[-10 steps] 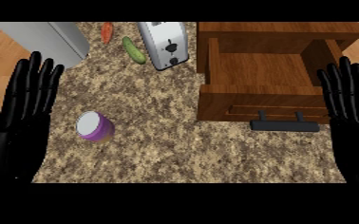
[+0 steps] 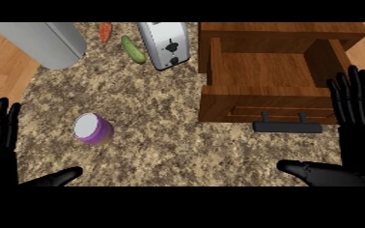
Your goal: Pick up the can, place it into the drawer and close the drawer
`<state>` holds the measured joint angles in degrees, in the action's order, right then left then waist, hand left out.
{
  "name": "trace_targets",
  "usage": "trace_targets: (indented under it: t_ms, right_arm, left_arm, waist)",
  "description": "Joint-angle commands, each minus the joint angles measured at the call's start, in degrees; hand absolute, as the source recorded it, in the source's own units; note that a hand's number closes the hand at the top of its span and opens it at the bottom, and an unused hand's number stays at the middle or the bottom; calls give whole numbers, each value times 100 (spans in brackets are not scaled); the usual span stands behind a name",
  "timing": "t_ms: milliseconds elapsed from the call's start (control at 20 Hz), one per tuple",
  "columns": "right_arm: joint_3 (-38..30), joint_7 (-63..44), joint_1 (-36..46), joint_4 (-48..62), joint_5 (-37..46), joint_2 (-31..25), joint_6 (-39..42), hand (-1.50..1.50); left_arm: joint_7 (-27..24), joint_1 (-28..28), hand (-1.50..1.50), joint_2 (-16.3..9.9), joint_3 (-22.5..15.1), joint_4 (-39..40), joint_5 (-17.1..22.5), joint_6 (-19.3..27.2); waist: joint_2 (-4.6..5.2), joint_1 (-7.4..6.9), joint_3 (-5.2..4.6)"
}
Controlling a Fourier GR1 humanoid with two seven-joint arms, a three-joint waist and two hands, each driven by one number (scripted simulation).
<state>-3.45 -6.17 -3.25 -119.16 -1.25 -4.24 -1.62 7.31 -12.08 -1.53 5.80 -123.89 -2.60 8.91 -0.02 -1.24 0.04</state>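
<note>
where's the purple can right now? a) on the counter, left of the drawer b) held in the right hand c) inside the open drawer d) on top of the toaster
a: the purple can stands on the speckled counter, well left of the open wooden drawer, with neither hand touching it.

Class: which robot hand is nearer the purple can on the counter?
Left. The left robot hand is just left of the can; the right robot hand is far across the counter, beside the drawer.
</note>
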Motion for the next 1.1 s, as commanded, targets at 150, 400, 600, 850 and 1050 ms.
trace_targets:
  t_ms: [150,400,600,850,1050]
  right_arm:
    - [-175,-729,146,88,-102,-23,-161,-150]
    - [-360,-400,-248,105,-248,-9,35,-150]
    - [-148,148,-261,454,101,169,-15,-150]
    - [-704,-354,-180,118,-422,-167,182,-150]
    - [-637,64,-600,40,-351,-54,297,-150]
  left_arm:
    - [1112,-447,-150,99,376,-429,109,502]
    - [1168,-631,-150,150,-354,-764,-329,909]
    - [1130,-281,-150,-58,551,-376,209,383]
    - [1280,-46,-150,71,275,-59,-77,530]
    - [595,-327,-150,150,-438,636,-243,1101]
  waist:
    - [0,95,-4]
    - [-3,120,-2]
    - [-1,114,-4]
    - [-2,124,-4]
    - [-3,139,-4]
